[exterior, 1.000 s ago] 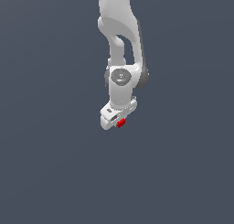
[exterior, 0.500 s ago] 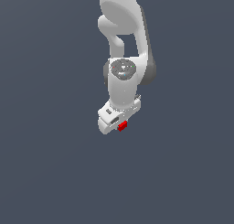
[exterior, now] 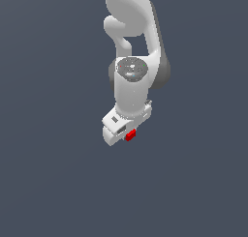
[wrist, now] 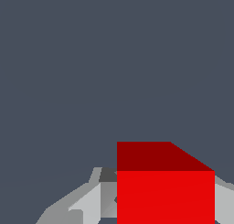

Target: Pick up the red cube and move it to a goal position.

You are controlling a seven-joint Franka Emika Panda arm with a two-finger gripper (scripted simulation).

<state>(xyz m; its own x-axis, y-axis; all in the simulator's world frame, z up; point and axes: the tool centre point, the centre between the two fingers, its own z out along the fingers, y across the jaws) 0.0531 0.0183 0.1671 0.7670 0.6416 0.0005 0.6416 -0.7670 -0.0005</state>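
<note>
Red is the only colour here besides grey and white: the red cube (exterior: 130, 134) sits right at the tip of the gripper (exterior: 127, 134), at about 4 o'clock from the white hand body in the exterior view. In the wrist view the red cube (wrist: 165, 191) fills the space betw. the two pale fingers (wrist: 87, 205), one on each side, touching it, so I judge the jaws are pressed onto the cube and pinching it. The cube has no long axis, all sides look equal.

The arm (exterior: 131, 47) comes down from 12 o'clock, w/ the wrist almost vertical. If the cube is off the worktop or resting on it, I cannot tell; the grey ground shows no shadow or edge.

Around the cube there is nothing else, no obstacle in any direction. No goal marker is visible in either view, so which way the cube must travel I cannot say. The coming move depends mainly on the grip staying firm.
</note>
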